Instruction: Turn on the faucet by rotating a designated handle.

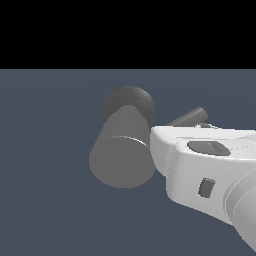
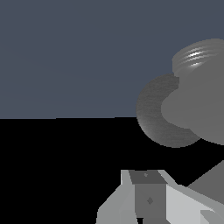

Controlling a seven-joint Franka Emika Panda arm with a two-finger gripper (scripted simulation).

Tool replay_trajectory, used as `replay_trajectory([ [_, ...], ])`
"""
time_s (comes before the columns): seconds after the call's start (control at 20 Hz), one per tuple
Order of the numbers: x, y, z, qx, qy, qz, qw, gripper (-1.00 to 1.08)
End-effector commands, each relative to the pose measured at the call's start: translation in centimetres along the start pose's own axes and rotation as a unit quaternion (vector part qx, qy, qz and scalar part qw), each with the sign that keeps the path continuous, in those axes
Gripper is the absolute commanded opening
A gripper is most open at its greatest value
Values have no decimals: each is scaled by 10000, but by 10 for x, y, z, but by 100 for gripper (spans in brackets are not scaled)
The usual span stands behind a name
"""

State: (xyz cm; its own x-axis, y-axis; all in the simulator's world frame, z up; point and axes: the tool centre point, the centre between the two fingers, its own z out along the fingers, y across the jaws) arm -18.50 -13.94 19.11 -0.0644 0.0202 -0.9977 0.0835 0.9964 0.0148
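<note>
The faucet (image 1: 121, 159) is a thick matte grey cylinder with its flat round end facing the exterior view, on a darker speckled round base (image 1: 129, 101). The handle (image 1: 189, 117), a thin grey rod, sticks out from the body toward the exterior view's right. My gripper's white hand (image 1: 197, 167) sits just right of the cylinder and below the rod, its front edge close to the body; its fingers are hidden there. In the wrist view the faucet (image 2: 197, 105) and base (image 2: 153, 118) show beyond a grey finger (image 2: 148, 194). How the jaws stand is unclear.
A flat blue-grey floor (image 1: 45, 165) surrounds the faucet. My arm's wrist (image 1: 242, 205) fills the lower corner on the exterior view's right. No other objects show.
</note>
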Motion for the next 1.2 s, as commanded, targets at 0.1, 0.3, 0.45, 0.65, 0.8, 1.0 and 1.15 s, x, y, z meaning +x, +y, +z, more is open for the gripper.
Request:
replay_trajectory([
  [0.1, -29, 24, 0, -129, -232, -5, 9996, -100],
  [0.3, -40, 32, 0, -143, -266, -6, 9995, -100],
  [0.45, -48, 38, -1, -154, -291, -7, 9995, -100],
  [0.65, -57, 44, -2, -164, -317, -8, 9994, -100],
  [0.8, -29, 24, -2, -3, -9, 5, 10000, -100],
  [1.0, -29, 35, -3, -10, -23, 5, 10000, -100],
  [1.15, -29, 45, -3, -16, -35, 4, 10000, -100],
])
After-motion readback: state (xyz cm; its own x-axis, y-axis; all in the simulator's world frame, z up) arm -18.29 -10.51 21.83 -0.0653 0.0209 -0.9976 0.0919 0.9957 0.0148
